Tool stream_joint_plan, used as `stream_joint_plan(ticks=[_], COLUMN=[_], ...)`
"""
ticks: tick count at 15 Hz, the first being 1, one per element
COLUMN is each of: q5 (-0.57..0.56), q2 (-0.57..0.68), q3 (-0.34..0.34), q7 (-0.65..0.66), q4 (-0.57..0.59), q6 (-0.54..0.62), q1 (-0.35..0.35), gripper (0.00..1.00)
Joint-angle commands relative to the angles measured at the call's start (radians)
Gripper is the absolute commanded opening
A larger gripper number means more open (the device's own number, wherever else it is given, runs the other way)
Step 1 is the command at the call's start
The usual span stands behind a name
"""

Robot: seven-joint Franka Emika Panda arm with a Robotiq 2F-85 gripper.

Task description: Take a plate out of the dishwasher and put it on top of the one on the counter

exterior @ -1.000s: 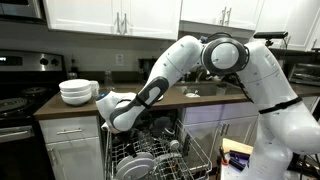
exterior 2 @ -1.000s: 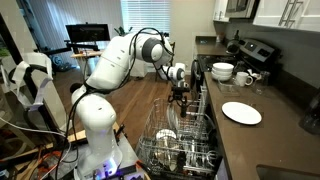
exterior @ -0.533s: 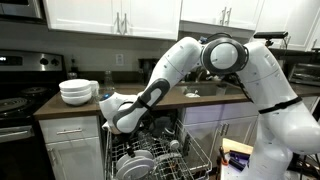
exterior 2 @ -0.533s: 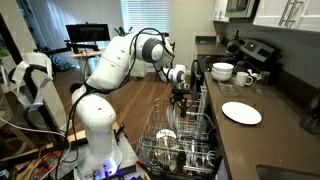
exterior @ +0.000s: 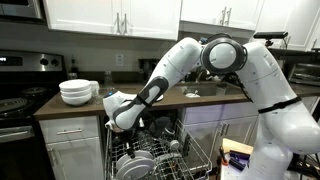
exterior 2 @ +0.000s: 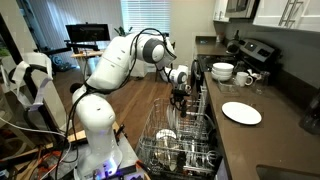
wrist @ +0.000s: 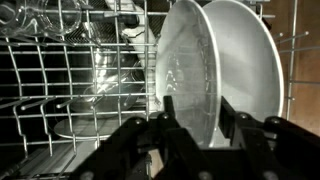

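Note:
In the wrist view two plates stand upright side by side in the dishwasher rack [wrist: 60, 90]: a near plate [wrist: 185, 65] and a white one [wrist: 245, 60] behind it. My gripper [wrist: 198, 115] straddles the lower rim of the near plate, one finger on each face, with the jaws still apart and not pressed onto it. In both exterior views the gripper [exterior: 122, 128] [exterior 2: 180, 98] hangs low over the pulled-out rack [exterior: 150, 158] [exterior 2: 180, 140]. A white plate [exterior 2: 241, 113] lies flat on the counter.
Stacked white bowls [exterior: 78, 92] [exterior 2: 222, 71] and a mug [exterior 2: 246, 78] sit on the counter near the stove [exterior: 15, 100]. Glasses and other dishes fill the rack [wrist: 100, 70]. Cabinets hang above the counter.
The arm has barely moved. The fingers have come closer together around the plate's rim.

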Motion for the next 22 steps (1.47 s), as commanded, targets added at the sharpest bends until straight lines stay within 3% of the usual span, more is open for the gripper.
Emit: stream_joint_plan(ticks=[1, 2, 3, 4, 5, 10, 12, 15, 22], q5=[0.055, 0.064, 0.071, 0.074, 0.078, 0.095, 0.116, 0.148, 0.145], q2=[-0.032, -0.035, -0.037, -0.039, -0.042, -0.053, -0.062, -0.084, -0.179], q3=[0.024, 0.025, 0.026, 0.028, 0.029, 0.04, 0.049, 0.064, 0.048], q7=[-0.008, -0.007, -0.009, -0.01, -0.01, -0.023, -0.034, -0.041, -0.047], q4=[-0.042, -0.048, -0.052, -0.057, -0.062, -0.073, -0.073, -0.079, -0.067], q6=[0.062, 0.081, 0.093, 0.105, 0.116, 0.123, 0.093, 0.033, -0.239], q1=[-0.044, -0.05, -0.054, -0.058, -0.061, -0.073, -0.079, -0.087, -0.08], gripper=[0.69, 0.65, 0.48, 0.4, 0.38, 0.07, 0.03, 0.05, 0.05])
